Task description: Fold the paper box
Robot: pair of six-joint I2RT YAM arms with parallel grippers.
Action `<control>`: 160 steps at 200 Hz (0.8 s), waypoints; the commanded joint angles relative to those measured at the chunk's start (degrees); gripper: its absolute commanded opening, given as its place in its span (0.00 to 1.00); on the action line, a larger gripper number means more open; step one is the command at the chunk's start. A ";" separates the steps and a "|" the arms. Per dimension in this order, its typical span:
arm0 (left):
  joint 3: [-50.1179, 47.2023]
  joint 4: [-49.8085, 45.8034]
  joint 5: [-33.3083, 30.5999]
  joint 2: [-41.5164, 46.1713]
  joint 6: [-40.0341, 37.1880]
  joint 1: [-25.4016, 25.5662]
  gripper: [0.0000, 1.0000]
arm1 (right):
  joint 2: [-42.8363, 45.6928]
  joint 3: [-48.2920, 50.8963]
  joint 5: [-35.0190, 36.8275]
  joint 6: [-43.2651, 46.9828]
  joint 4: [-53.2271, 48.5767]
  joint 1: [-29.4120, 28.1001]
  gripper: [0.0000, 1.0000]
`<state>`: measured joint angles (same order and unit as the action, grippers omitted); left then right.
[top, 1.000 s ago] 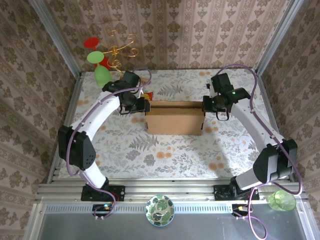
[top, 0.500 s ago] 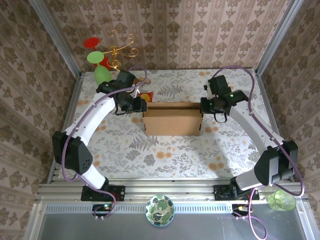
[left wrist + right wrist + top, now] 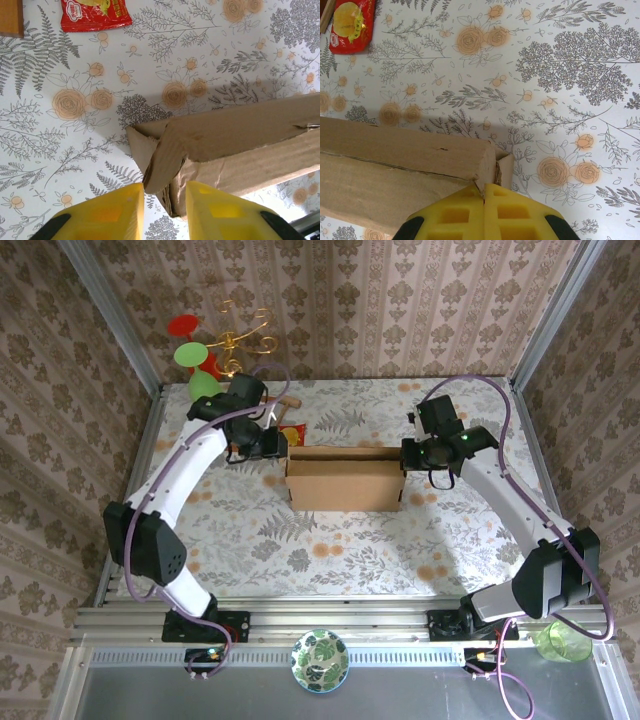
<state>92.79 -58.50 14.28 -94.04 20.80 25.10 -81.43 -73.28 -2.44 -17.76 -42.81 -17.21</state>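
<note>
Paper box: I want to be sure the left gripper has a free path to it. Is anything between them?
Nothing visible does. The left gripper is just short of the end flap of the paper box; the red snack packet lies on the table well beyond it, out of the way.

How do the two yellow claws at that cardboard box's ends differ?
The left gripper holds its fingers apart, a crumpled end of the paper box just beyond them; the right gripper has its fingers pressed together at the opposite corner. The red snack packet lies near the left gripper, far from the right gripper. Both have yellow fingers.
</note>
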 commanded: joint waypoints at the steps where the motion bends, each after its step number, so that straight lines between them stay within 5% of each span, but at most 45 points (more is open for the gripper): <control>1: 2.01 -2.71 0.08 -1.88 -1.82 0.65 0.27 | 0.39 0.62 1.54 0.62 -1.38 -0.46 0.00; 160: 2.52 -6.82 -3.49 -3.78 -1.80 4.86 0.17 | 0.42 1.92 2.66 -0.08 -1.25 -0.80 0.00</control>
<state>93.43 -62.92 11.27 -97.80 19.25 29.30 -81.34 -72.73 -1.65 -17.80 -41.95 -17.54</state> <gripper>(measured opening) 0.183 0.059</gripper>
